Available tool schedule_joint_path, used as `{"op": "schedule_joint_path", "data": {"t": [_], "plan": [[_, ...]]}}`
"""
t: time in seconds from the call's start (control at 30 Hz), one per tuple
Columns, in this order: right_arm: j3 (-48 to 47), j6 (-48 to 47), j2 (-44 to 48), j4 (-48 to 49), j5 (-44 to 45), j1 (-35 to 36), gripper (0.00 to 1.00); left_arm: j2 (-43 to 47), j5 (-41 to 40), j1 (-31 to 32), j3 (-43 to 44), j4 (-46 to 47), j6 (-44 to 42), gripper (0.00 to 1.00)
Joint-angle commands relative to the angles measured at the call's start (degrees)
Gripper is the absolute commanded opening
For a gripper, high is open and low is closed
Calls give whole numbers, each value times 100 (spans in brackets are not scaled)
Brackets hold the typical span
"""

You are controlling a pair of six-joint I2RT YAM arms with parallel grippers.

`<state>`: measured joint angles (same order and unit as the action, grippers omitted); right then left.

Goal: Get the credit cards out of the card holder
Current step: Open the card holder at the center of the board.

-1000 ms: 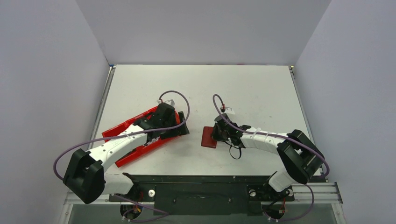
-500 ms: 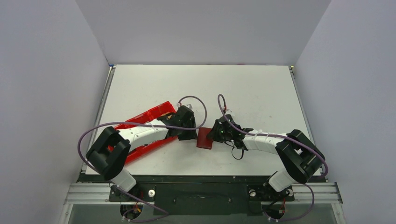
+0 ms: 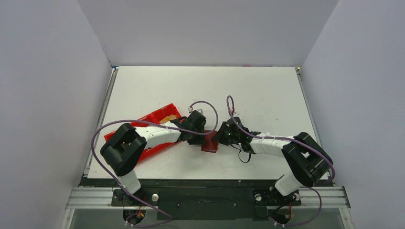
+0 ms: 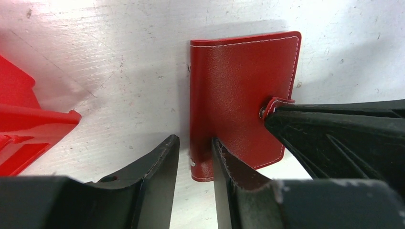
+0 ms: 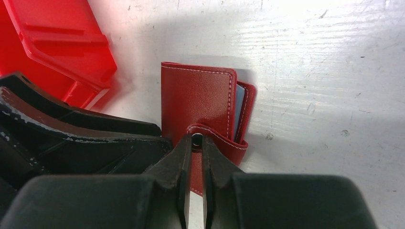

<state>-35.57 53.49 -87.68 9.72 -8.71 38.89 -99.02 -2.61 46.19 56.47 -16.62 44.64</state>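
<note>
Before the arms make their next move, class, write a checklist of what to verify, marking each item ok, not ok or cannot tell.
1. Right claw shut on strap tab: ok.
2. Left claw open astride card holder edge: ok.
3. Card holder unfolded: not ok.
4. Credit cards inside: cannot tell.
5. Red tray apart from card holder: ok.

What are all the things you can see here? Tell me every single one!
card holder: one, dark red, folded on the table between the claws
tray: one, bright red, left of the holder
tan thing: one, inside the tray, too small to name
table: one, white, under everything
cables: two, purple, looping off the arms
arms: two, white and black
left claw: one, black, slightly open astride the holder's edge
right claw: one, black, shut on the holder's strap tab
</note>
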Motion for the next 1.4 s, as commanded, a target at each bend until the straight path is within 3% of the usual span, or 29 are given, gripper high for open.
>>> {"op": "schedule_joint_path", "data": {"t": [0.0, 0.17, 0.57, 0.73, 0.87, 0.93, 0.97, 1.03, 1.13, 1.2, 1.37], "plan": [[138, 331, -30, 702, -384, -141, 0, -334, -275, 135, 136, 1, 159, 28], [185, 479, 306, 668, -345, -209, 0, -291, -316, 144, 10, 21, 294, 27], [216, 324, 1733, -792, 410, -412, 0, 441, -348, 144, 19, -108, 231, 32], [97, 156, 1914, -1348, 635, -406, 0, 713, -364, 144, -118, -34, 276, 34], [-345, -206, 1544, -2028, 1237, -163, 0, 746, -374, 144, -136, -16, 278, 34], [-737, -354, 1297, -2330, 1635, 86, 10, 745, -384, 144, -122, -35, 305, 35], [-827, -395, 1214, -2402, 1754, 262, 23, 766, -395, 144, -124, -72, 320, 35], [-1044, -459, 975, -2566, 2040, 468, 37, 840, -499, 138, -137, -172, 374, 35], [-1321, -487, 651, -2715, 2378, 726, 49, 1043, -715, 84, -218, -295, 474, 35], [-1486, -525, 480, -2825, 2545, 835, 54, 1164, -778, 38, -269, -347, 502, 35], [-1749, -567, 86, -3088, 2810, 948, 53, 1320, -813, -93, -373, -461, 530, 36]]}}
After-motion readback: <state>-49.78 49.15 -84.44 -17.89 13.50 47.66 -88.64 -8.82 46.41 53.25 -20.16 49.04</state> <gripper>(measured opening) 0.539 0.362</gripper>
